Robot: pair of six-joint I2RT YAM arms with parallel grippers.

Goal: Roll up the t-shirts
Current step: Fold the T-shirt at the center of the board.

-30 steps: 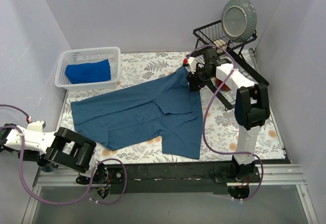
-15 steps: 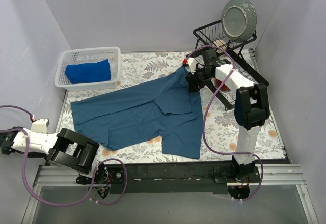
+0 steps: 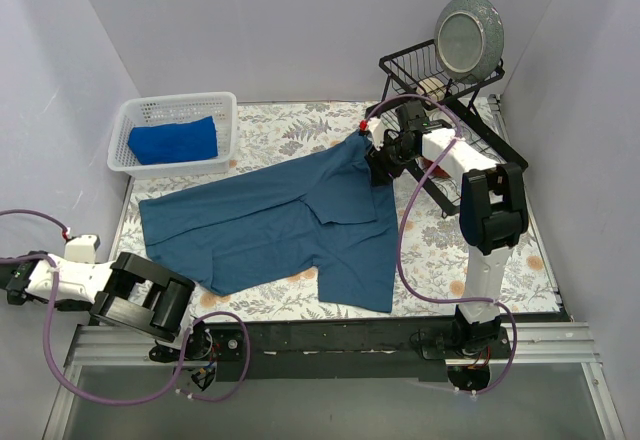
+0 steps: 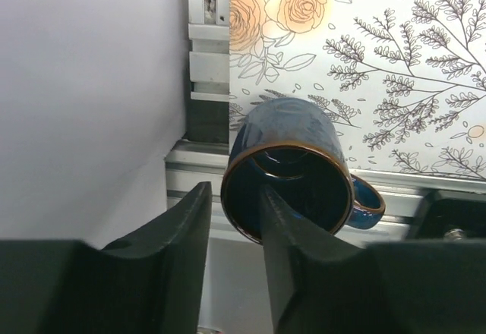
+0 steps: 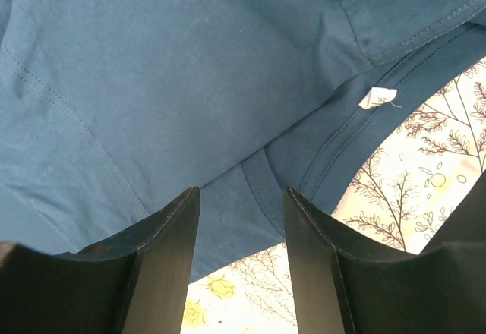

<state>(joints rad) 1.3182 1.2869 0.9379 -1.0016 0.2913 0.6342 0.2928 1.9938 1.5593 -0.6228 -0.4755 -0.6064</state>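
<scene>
The right pincer [image 5: 241, 197] is hanging apart above the dark-blue t-shirt [image 5: 152, 83] collar — the left pincer [image 4: 234, 193], also apart, is facing a blue mug [image 4: 292, 133].

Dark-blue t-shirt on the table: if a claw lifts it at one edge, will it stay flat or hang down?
Probably floppy: the dark-blue t-shirt lies in soft folds, so it would likely droop and drag. It looks thin and light. The right claw, open above its collar, might pinch only one layer.
</scene>
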